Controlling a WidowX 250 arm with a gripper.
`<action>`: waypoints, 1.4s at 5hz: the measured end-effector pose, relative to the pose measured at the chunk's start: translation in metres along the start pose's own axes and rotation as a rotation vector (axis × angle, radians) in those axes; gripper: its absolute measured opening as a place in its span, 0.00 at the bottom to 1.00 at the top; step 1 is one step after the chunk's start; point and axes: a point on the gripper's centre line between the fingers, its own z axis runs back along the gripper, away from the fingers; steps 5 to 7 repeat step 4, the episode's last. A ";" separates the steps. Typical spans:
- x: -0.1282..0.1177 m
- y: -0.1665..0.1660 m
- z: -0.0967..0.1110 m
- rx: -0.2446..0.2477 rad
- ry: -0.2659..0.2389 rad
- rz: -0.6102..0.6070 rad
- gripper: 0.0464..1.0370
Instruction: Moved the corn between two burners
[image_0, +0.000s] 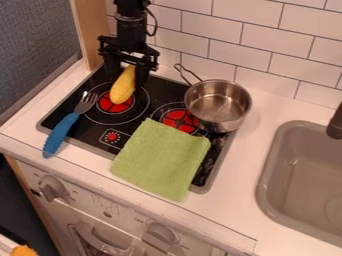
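Yellow corn (122, 91) is in the black tool (127, 80).
The tool squeezes it over the red burner (105, 104) near the blue fork (61, 131). A green cloth (160, 159) lies near a shiny pot (217, 107).

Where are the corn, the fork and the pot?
Corn (123, 89): camera view, middle of its yellow body.
Fork (61, 131): camera view, blue handle.
Pot (218, 104): camera view, inside of the metal bowl.
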 end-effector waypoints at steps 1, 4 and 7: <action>-0.006 -0.007 0.017 0.011 -0.058 -0.032 0.97; -0.018 -0.016 0.050 -0.011 -0.150 -0.047 0.96; -0.018 -0.016 0.050 -0.011 -0.150 -0.047 0.96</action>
